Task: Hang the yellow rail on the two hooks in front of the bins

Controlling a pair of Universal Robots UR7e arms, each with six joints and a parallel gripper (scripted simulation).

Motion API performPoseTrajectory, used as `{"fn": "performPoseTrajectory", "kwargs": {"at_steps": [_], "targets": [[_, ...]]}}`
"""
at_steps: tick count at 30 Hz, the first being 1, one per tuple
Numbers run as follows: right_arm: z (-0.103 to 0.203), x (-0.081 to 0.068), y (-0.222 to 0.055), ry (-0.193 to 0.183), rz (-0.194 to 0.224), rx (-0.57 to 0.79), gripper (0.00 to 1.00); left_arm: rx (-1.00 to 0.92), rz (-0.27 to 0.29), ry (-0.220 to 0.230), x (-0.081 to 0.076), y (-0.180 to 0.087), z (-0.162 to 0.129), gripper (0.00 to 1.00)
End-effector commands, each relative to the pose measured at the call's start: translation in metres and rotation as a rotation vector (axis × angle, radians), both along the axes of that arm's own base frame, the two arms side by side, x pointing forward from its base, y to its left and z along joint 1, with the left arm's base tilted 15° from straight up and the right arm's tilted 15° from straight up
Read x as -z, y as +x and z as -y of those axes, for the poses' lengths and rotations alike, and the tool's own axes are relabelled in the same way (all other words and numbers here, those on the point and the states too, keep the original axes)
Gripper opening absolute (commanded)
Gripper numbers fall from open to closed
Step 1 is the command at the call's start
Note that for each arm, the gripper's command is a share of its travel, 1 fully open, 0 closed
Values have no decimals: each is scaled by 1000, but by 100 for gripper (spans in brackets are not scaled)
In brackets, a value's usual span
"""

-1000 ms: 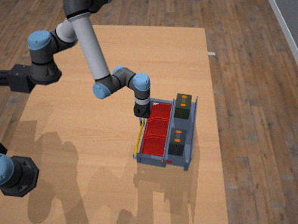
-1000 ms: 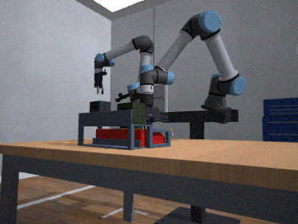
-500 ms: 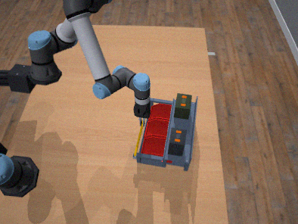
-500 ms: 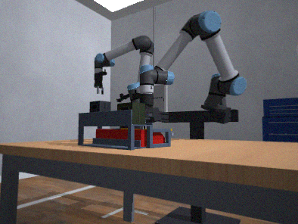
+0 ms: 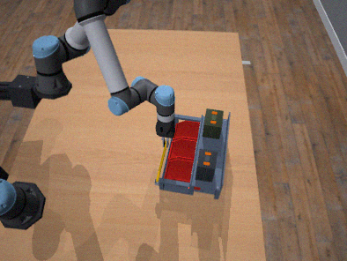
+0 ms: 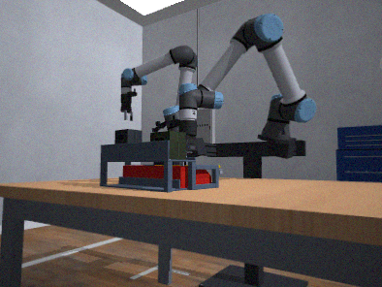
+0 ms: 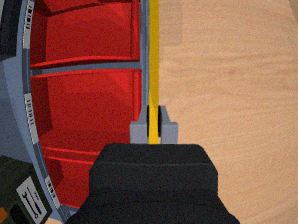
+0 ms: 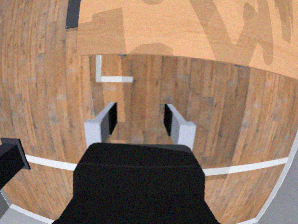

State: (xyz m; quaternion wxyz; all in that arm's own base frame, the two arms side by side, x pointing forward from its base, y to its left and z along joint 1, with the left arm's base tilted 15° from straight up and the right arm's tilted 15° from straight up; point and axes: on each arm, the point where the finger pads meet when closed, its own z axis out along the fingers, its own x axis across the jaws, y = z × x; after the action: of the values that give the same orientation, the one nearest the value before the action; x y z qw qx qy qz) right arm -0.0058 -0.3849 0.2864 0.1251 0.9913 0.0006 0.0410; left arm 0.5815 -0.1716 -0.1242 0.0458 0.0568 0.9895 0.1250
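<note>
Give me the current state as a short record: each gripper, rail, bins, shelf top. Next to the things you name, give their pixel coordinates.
left gripper: shut on the yellow rail, near the middle of it
right gripper point(image 6: 128, 116) point(image 8: 140, 113): open, away from the shelf, nothing between its fingers
yellow rail point(image 5: 161, 162) point(image 7: 154, 65): along the front of the bins; seating on hooks cannot be told
red bins point(image 5: 181, 150) point(image 6: 154, 173) point(image 7: 87, 100): in a row in the shelf's lower level
shelf top: dark green box point(image 5: 213, 125) point(image 6: 177, 143), dark grey box point(image 5: 206, 167) point(image 6: 128, 136)
</note>
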Motion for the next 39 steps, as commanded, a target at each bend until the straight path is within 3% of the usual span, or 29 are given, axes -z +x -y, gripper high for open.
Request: {"fn": "performPoseTrajectory", "kwargs": {"at_steps": [1,39], "targets": [[0,-1,0,-2,0,0,100,0,1,-1,0,0,0,0],[0,-1,0,-2,0,0,100,0,1,-1,3,1,0,0]]}}
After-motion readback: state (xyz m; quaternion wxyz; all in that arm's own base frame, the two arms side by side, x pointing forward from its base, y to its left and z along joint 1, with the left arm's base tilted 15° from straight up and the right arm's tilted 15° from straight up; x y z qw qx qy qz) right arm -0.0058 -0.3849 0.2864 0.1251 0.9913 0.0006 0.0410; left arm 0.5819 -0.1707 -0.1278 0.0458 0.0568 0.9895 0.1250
